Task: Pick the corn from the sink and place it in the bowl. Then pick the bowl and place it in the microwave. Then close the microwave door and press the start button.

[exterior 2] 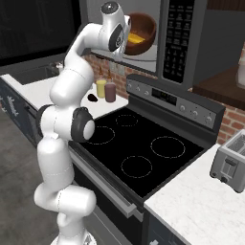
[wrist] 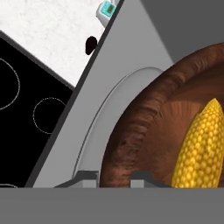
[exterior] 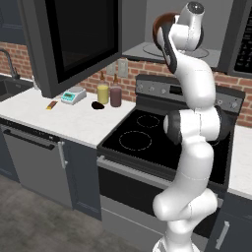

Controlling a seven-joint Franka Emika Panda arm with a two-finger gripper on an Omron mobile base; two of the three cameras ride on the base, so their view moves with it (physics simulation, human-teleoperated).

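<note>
Two dark fingertips (wrist: 87, 175) of the claw (wrist: 114, 176) sit either side of the bowl (wrist: 144, 131) rim, one outside the wall, one inside; jaws narrowed on that rim, so the claw grips the bowl. Bowl: reddish-brown wood, grain streaks visible, deep curved wall, held tilted in the right base view. Corn (wrist: 202, 146) lies inside the bowl: yellow cob with rows of small kernels, tapering to a blunt tip, leaning against the inner wall. Bowl is inside the microwave (exterior 2: 184, 40) cavity, over the round turntable (wrist: 98, 127); cannot tell whether it touches the turntable. In the right base view the bowl sits at the right of the cavity, just beside the keypad panel, with the arm's wrist in front of it. Microwave door (exterior: 74, 42) swung wide open to the left, black glass window facing out. Below: black stove (exterior 2: 139, 148) with ring burners. On the white table (exterior: 59, 118) left of the stove: a yellow jar (exterior: 103, 93), a dark red jar (exterior: 115, 96), a small dark item (exterior: 98, 105), a kitchen scale (exterior: 73, 95). Sink (exterior: 10, 88) at far left, tap above it. Toaster (exterior 2: 229, 160) on the table right of the stove.
</note>
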